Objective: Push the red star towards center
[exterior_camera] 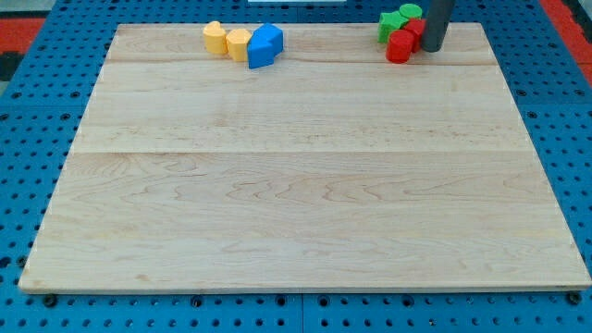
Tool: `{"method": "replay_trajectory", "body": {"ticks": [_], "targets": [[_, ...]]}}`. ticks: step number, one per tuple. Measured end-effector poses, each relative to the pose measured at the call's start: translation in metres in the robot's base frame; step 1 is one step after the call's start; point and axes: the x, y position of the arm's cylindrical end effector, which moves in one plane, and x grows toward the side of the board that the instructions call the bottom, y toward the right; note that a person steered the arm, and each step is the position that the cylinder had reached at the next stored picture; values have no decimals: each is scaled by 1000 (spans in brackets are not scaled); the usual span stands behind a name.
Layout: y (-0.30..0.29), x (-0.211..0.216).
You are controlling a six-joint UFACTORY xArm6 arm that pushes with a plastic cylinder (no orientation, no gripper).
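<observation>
Red star barely visible behind red block, rod tip touching its right; holds nothing; approach step, next push down-left.

The red star lies on the wooden board at the view's top right corner, close to the board's far edge and well apart from the board's middle. Only a small part of it shows: a red wedge between the dark rod on the view's right and a red block just below and to the view's left of it, which it seems to touch. Its points cannot be made out clearly, since the rod hides much of it. My tip sits right beside the star, on its right side in the view, touching or nearly touching it. Green blocks crowd against the star's upper left.
</observation>
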Motion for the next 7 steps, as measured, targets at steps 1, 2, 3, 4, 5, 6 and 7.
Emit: {"method": "replay_trajectory", "body": {"ticks": [1,2,3,4,5,6,7], "targets": [[0,0],[1,3],[7,5],[87,-55],[87,-55],[21,-50],[-32,-32]]}}
